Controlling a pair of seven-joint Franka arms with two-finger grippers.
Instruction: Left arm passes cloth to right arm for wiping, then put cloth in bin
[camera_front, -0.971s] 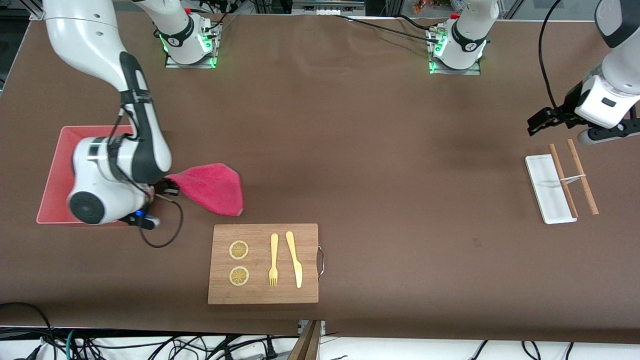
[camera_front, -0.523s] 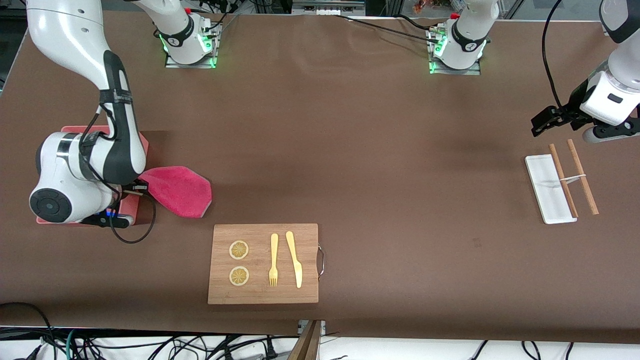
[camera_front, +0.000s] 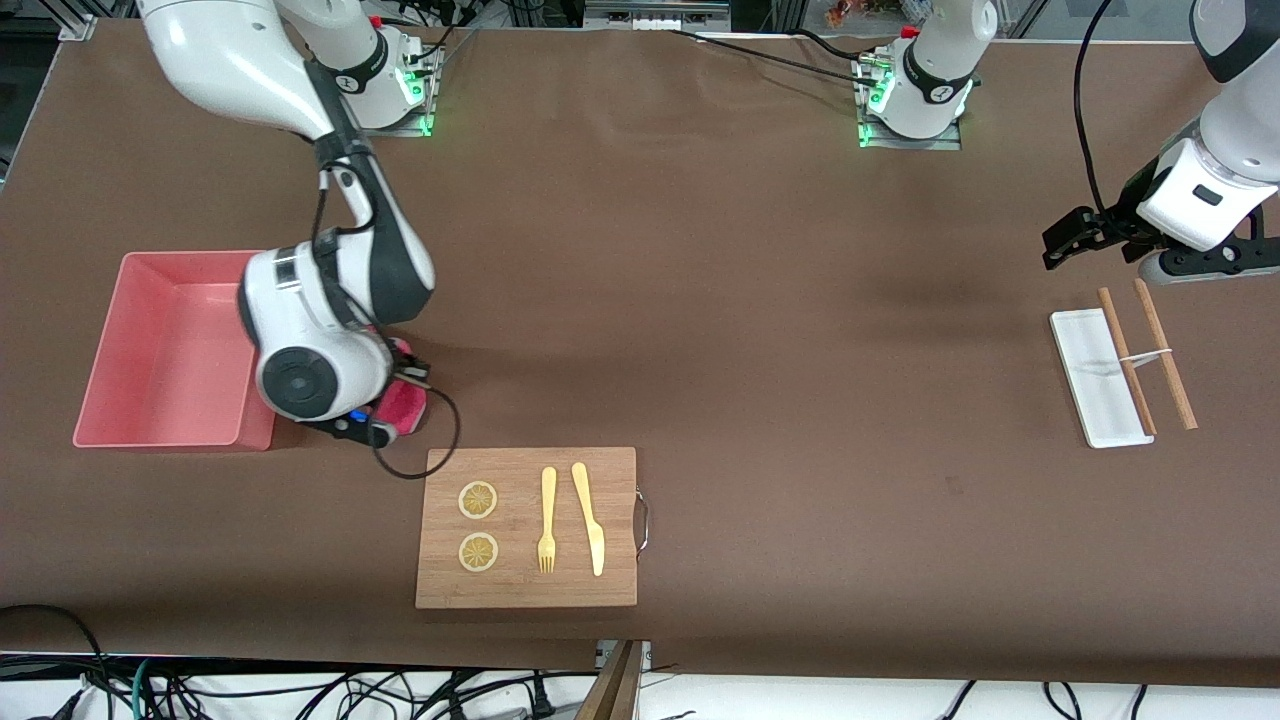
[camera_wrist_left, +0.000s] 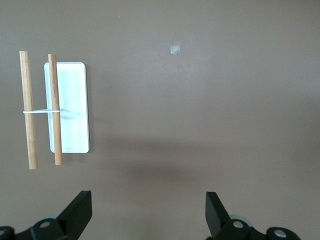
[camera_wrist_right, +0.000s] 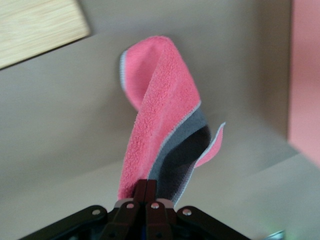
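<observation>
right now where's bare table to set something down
The widest bare patch runs between the cutting board and the white tray. It's crowded between the pink bin and the board, where the right gripper holds the cloth. The left gripper waits above the tray.

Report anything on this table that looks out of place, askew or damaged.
Little stands out. The pair of wooden sticks, joined by a white band, lies half on the white tray, half off it. The right gripper holds the cloth hanging twisted beside the bin. The left gripper waits open.

crimson-pink and grey cloth (camera_wrist_right: 165, 125) twisted, dangling over bare table between pale pink bin (camera_front: 165, 350) and board
</observation>
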